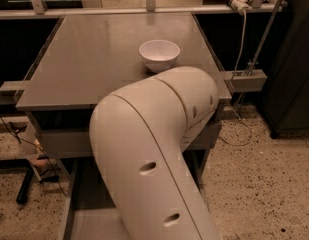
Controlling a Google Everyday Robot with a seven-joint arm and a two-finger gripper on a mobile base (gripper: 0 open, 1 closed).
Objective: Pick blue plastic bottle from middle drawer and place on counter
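My white arm [154, 159] fills the middle of the camera view and bends down in front of the cabinet. The gripper is hidden behind the arm, out of sight. The blue plastic bottle is hidden. The middle drawer [91, 216] is pulled out below the counter; only its grey floor and left wall show at the bottom left. The counter [99, 59] is the wide grey top of the cabinet, with a white bowl [159, 54] standing near its right front part.
A metal rail [144, 9] runs along the counter's far edge. A cable and a bracket [244, 79] hang at the right side. A dark cabinet [294, 59] stands at the far right. The floor is speckled stone.
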